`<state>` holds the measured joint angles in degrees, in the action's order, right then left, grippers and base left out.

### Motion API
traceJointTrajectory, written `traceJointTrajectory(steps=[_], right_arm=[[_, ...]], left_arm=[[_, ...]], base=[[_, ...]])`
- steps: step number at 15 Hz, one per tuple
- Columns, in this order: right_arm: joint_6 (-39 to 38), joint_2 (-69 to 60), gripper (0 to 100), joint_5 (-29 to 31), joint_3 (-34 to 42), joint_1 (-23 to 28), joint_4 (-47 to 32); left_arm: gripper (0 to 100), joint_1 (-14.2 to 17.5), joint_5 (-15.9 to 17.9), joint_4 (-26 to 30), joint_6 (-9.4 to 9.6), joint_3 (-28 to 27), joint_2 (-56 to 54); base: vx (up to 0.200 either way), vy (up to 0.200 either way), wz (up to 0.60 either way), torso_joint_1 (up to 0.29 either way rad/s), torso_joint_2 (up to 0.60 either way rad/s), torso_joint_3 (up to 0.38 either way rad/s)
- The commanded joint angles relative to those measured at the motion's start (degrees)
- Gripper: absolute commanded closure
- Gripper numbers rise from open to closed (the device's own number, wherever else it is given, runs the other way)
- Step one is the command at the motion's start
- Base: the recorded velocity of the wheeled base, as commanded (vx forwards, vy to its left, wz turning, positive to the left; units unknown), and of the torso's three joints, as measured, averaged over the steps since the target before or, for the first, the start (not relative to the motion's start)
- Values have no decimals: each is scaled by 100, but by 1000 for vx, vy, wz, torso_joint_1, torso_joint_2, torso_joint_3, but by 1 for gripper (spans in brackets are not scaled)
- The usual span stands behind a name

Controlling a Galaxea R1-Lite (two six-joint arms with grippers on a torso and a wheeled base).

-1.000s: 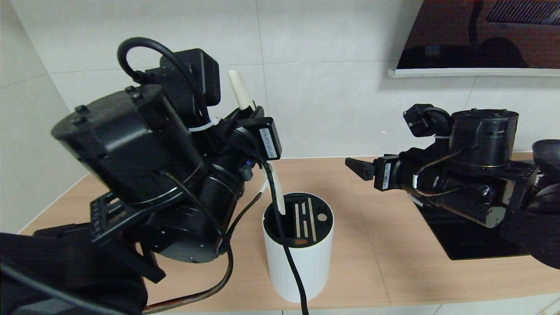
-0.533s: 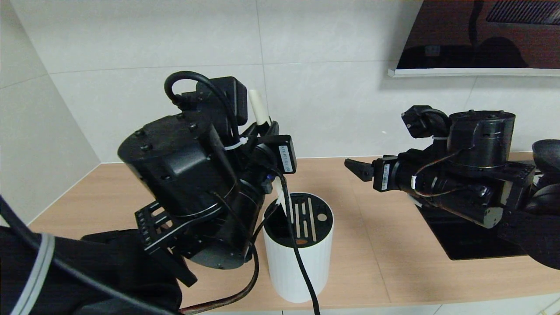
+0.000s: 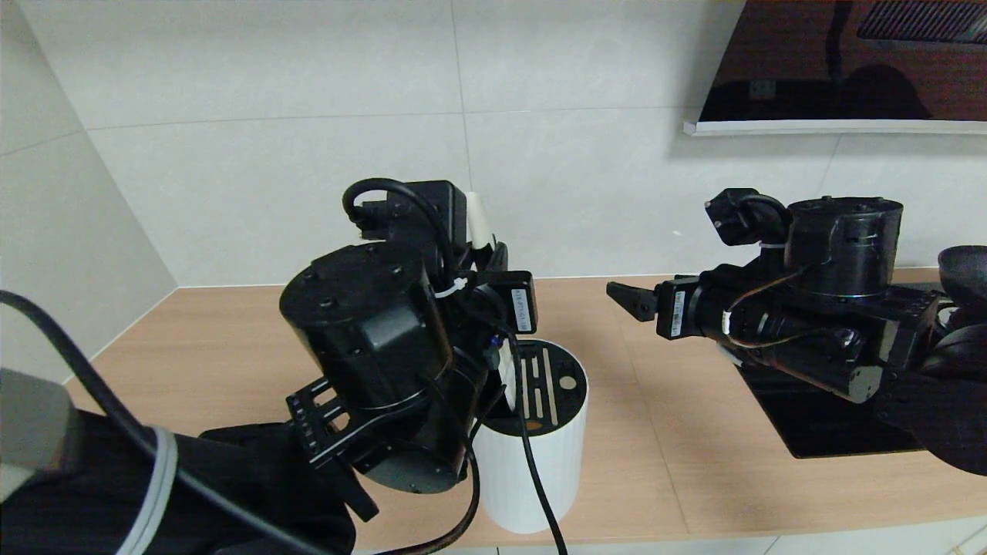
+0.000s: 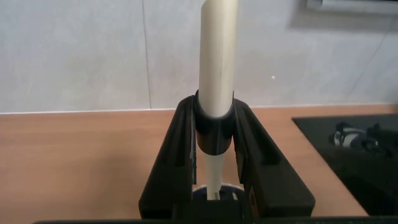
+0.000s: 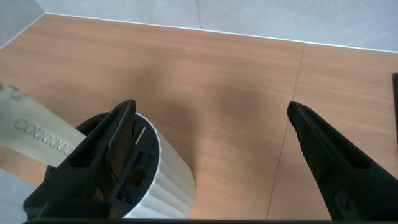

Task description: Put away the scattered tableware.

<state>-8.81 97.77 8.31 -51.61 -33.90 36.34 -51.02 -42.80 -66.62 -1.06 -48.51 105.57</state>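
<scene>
My L fingers (image 4: 180, 149) clamp the cream utensil handle (image 4: 217, 56) over the white holder (image 3: 540, 462); R fingers (image 5: 326, 152) wide open.

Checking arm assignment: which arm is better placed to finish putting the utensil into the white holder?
Left. The left gripper is shut on the cream-handled utensil, upright over the white holder. The right gripper hangs open and empty, off to the side.
</scene>
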Motion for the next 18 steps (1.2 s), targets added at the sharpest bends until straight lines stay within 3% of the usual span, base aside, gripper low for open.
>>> traceJointTrajectory(steps=[1,7,12,18], right_arm=[[29,23,0,4,2,-2,5],[29,23,0,4,2,-2,5],[29,23,0,4,2,-2,5],[38,23,0,4,2,-2,5]], left_arm=[[100,-5,-18,-255,18,52,271],[100,-207,-70,-448,1,315,447],[100,-260,-466,-457,-8,386,719],[100,-260,-475,-633,1,579,965]], base=[[0,0,0,0,0,0],[0,0,0,0,0,0],[0,0,0,0,0,0],[0,0,0,0,0,0]])
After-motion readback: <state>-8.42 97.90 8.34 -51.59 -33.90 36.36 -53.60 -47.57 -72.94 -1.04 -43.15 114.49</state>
